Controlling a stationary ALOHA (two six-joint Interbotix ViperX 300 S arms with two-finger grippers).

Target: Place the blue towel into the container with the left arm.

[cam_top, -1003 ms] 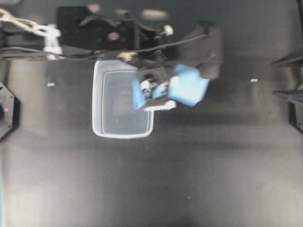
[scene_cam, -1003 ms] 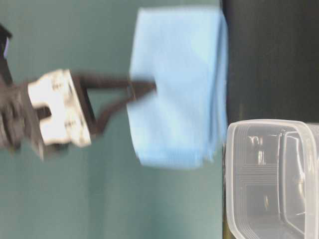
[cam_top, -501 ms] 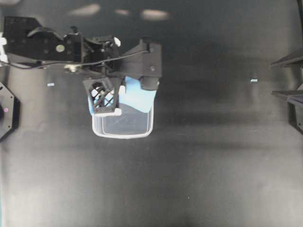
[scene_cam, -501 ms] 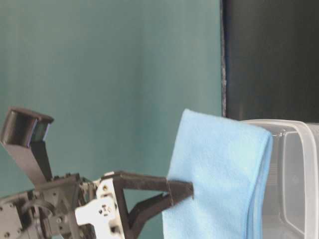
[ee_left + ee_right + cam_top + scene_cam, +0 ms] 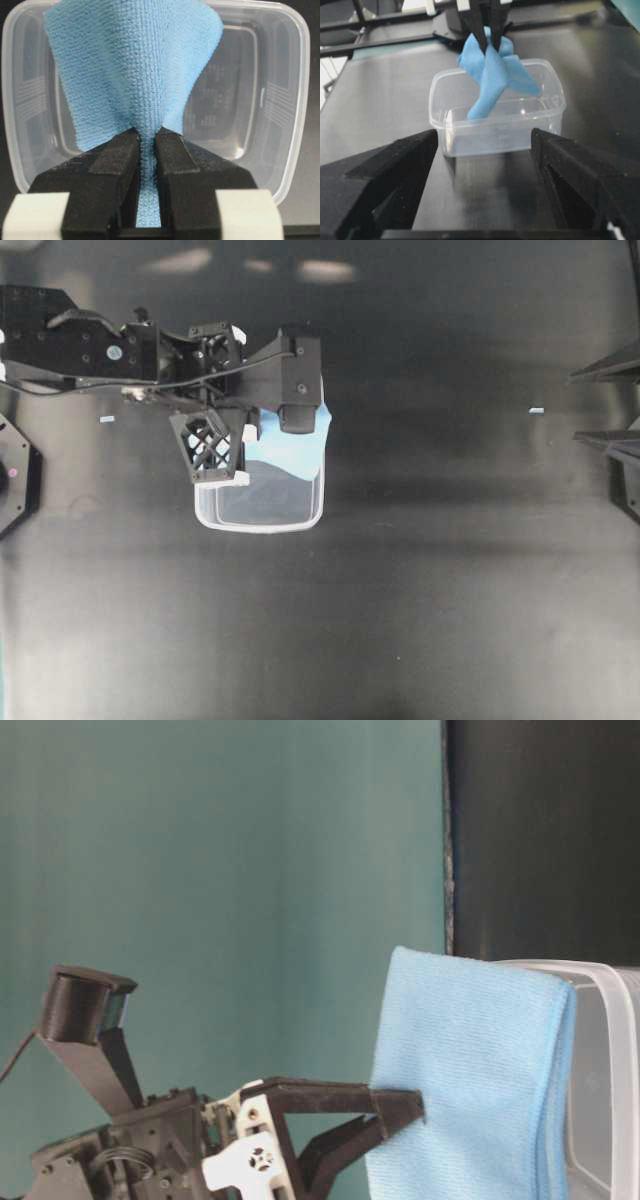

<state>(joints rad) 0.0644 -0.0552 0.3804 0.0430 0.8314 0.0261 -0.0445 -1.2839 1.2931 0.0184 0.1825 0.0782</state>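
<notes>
L gripper (image 5: 148, 142), jaws nipped tight on a fold of the blue towel (image 5: 135, 75); cloth hangs from the jaws, its lower end inside the clear container (image 5: 497, 131) directly beneath them. R gripper (image 5: 485, 150), jaws spread wide, nothing between; container sits well beyond its tips.

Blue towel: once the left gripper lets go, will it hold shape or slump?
Likely slumps: the blue towel fans limply from where the left gripper pinches it. Probably light: the thin pinch carries it. One corner hangs into the container; the rest may drape over the rim.
</notes>
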